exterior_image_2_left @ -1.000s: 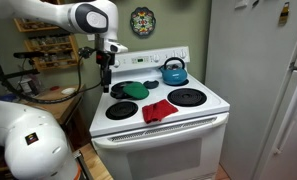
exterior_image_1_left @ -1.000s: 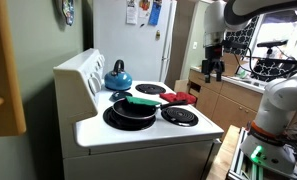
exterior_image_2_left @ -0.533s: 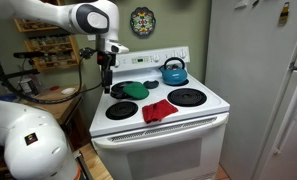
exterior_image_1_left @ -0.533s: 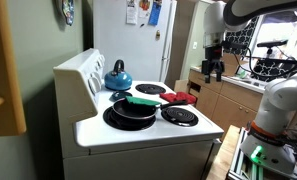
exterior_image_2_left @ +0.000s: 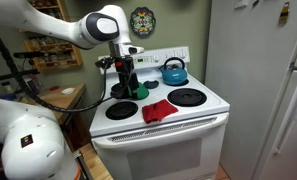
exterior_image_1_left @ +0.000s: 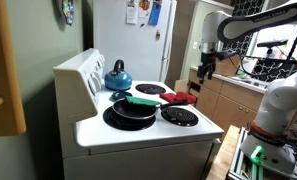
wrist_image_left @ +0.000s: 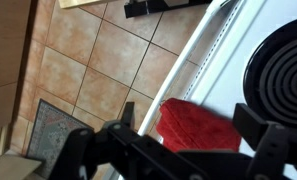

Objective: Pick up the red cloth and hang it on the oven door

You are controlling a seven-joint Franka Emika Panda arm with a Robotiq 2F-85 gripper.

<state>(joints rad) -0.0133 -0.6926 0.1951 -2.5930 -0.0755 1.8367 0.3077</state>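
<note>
The red cloth [exterior_image_2_left: 158, 110] lies folded on the stove top near its front edge, between the two front burners; it also shows in an exterior view [exterior_image_1_left: 181, 98] and in the wrist view [wrist_image_left: 200, 125]. My gripper [exterior_image_2_left: 128, 84] hangs open and empty above the stove's side, higher than the cloth and apart from it; it also shows in an exterior view [exterior_image_1_left: 204, 72]. In the wrist view the gripper [wrist_image_left: 191, 120] has its jaws wide apart with the cloth seen below between them. The oven door [exterior_image_2_left: 170, 150] is closed below the cloth.
A black pan with a green item [exterior_image_2_left: 135, 90] sits on a rear burner, and a blue kettle [exterior_image_2_left: 172, 71] on the other. A coil burner [wrist_image_left: 285, 68] lies beside the cloth. Tiled floor [wrist_image_left: 88, 60] and a rug [wrist_image_left: 43, 130] lie beside the stove. A fridge [exterior_image_2_left: 263, 80] stands next to it.
The arm has swung from beside the stove toward it. The gripper now hangs lower and closer to the cloth. The cloth has not moved.
</note>
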